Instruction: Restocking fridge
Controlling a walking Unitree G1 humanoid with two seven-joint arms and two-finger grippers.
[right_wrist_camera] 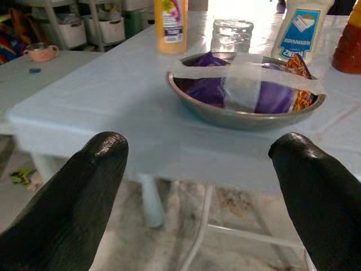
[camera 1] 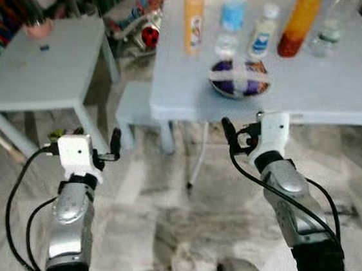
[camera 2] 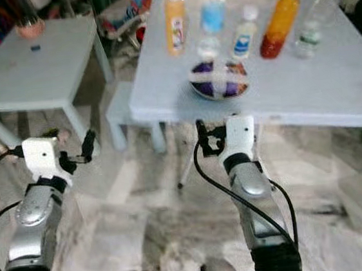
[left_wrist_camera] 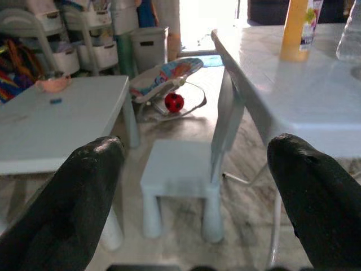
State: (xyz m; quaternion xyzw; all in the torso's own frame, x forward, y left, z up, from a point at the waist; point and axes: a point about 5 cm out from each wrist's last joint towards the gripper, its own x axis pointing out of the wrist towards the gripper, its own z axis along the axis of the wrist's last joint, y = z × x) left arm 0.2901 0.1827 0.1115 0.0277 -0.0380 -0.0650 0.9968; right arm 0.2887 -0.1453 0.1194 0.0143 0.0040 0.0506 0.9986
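Large pale-blue table (camera 1: 331, 87) stands ahead of the robot; the goods for restocking sit on its top, none in hand. Metal bowl (right_wrist_camera: 242, 116) rests near the table's front edge, shallow and round, holding purple packets (right_wrist_camera: 210, 90) and crossed by strips of white tape (right_wrist_camera: 248, 76); a tall clear bottle (camera 1: 226, 45) with a blue label stands just behind it. Tall orange-yellow bottle with a printed label (camera 1: 193, 23) stands behind and to the left of the bowl; the clear bottle with the blue label (camera 1: 232, 10) is beside it; a white bottle with a white cap and blue label (camera 1: 264, 31) stands behind and to the right of the bowl; further right, a juice bottle (camera 1: 298, 19) graded orange at top to red at base, white-capped; then a small clear bottle (camera 1: 325, 36).

Right gripper (camera 1: 244, 131) is held low, short of the table's front edge, level with the bowl, fingers spread wide, nothing between them; left gripper (camera 1: 98, 144) is held at like height to the left, fingers likewise spread wide and empty, pointing toward a small pale stool (left_wrist_camera: 175, 169) at the table's left end.

Second, lower table (camera 1: 38, 66) stands to the left, carrying a pink cup (left_wrist_camera: 53, 83); a baby bouncer with a red ball (left_wrist_camera: 174, 101) lies on the marbled floor (camera 1: 177, 220) behind the stool.
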